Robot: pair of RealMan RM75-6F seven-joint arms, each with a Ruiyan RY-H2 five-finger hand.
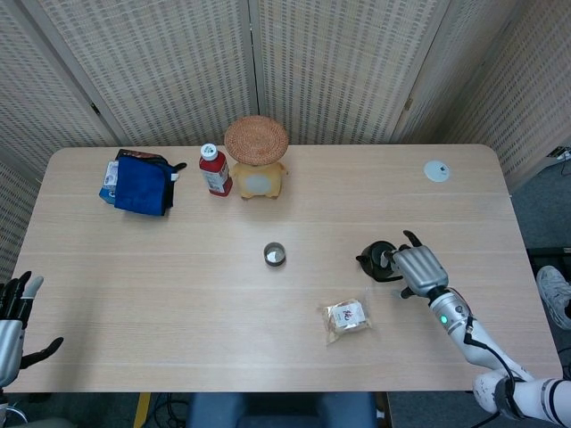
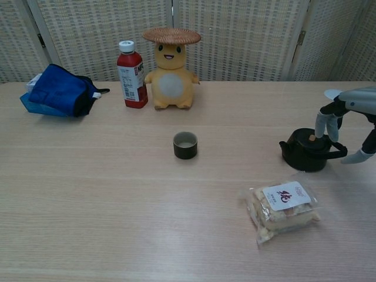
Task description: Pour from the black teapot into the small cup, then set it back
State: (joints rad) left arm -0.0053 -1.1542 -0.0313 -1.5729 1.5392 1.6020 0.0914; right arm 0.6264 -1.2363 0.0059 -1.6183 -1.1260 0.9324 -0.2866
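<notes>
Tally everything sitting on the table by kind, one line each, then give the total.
Teapot: 1, the black teapot
Cup: 1, the small cup
Bottle: 1, the red bottle
Toy: 1, the yellow figure with a straw hat
Bag: 1, the blue bag
Snack: 1, the wrapped snack packet
Disc: 1, the white disc
Total: 7

One black teapot (image 2: 306,151) stands on the desk (image 2: 106,194), and one small cup (image 2: 185,145). There is one red bottle (image 2: 131,74) with a white cap, one yellow plush figure (image 2: 171,75) wearing one woven straw hat (image 2: 171,35), one blue bag (image 2: 60,90), and one clear packet of snacks (image 2: 283,205). One small white disc (image 1: 436,170) lies near the far corner. Two robot hands show: one right hand (image 2: 350,114) and one left hand (image 1: 13,308).
</notes>
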